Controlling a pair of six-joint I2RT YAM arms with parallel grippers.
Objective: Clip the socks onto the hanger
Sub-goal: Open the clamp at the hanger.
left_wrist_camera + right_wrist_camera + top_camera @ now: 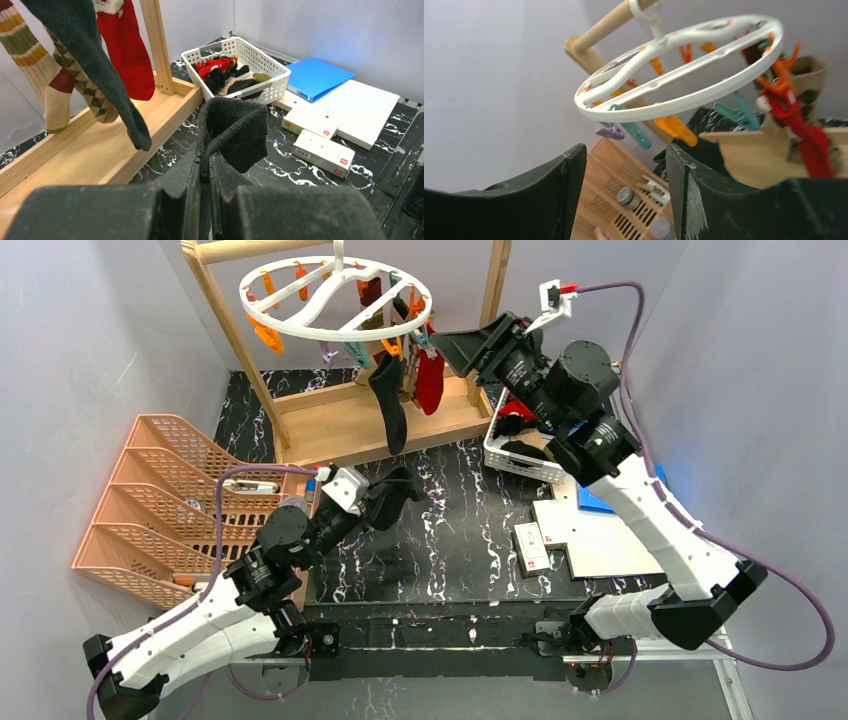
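Note:
The white round hanger hangs from the wooden frame with orange and teal clips under its ring. Clipped to it are a dark sock, a red sock and an argyle sock. My left gripper is shut on a black sock, held well above the marbled table in front of the frame. My right gripper is raised beside the hanger's right side, open, with nothing between its fingers.
A white lattice basket with more socks stands at the right of the frame. White boxes, a white board and a blue folder lie right of it. An orange tiered rack stands at the left. The wooden frame base crosses the back.

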